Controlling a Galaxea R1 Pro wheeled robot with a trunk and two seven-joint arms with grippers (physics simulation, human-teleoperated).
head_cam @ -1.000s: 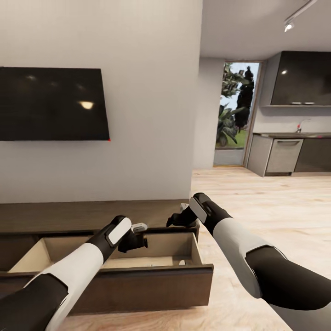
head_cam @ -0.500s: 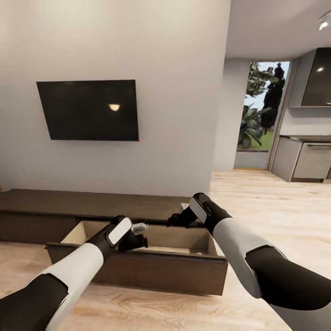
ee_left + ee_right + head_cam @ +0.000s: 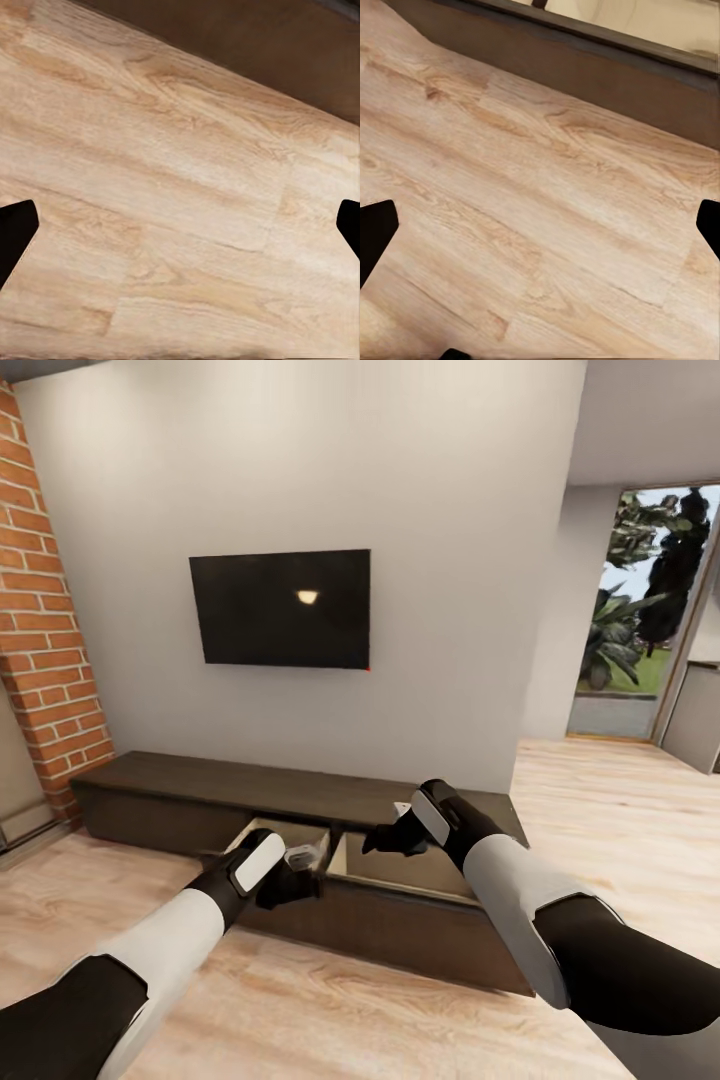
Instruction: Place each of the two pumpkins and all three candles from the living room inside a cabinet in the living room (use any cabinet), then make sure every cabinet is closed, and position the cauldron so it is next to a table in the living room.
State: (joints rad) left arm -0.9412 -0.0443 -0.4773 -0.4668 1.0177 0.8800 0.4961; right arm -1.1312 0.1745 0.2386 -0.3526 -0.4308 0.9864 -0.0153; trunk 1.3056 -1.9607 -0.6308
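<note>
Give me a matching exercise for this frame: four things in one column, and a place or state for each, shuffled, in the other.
Things:
1. cabinet
2. television
3. brick column
4. left end effector

Places or states:
A. mounted on the grey wall
B. open, nothing between its fingers, above wood floor
C. at the far left edge of the head view
D. low against the wall, one drawer pulled out

Pairs: 1-D, 2-A, 3-C, 4-B

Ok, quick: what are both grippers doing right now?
Left gripper: open, holding nothing, over bare wood floor.
Right gripper: open, holding nothing, near the cabinet.
</note>
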